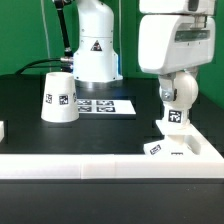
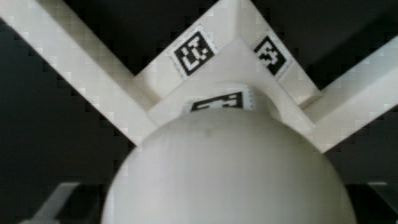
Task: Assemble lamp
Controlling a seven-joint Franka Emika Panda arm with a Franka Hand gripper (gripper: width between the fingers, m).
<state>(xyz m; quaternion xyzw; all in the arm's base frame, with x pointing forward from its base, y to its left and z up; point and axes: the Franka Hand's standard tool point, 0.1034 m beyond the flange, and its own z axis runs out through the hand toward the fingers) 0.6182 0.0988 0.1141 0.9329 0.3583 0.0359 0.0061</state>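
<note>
shade (image 1: 58,100): one, on the tabletop (image 1: 35,140)
shade tags (image 1: 64,99): three visible in the exterior view
bulb (image 1: 180,90): one; the same one fills the wrist view (image 2: 222,170)
bulb tags (image 1: 175,116): one visible in the exterior view
base (image 1: 195,138): one flat white piece
wrist-view tags (image 2: 192,47): three black-and-white squares
marker board (image 1: 105,105): one; four of its own tags are visible
robot arm (image 1: 95,40): one
white rail (image 1: 80,165): one, along the tabletop's near edge
unknown white piece (image 1: 3,130): one, cut off at the exterior view's left; cannot tell what it is
</note>
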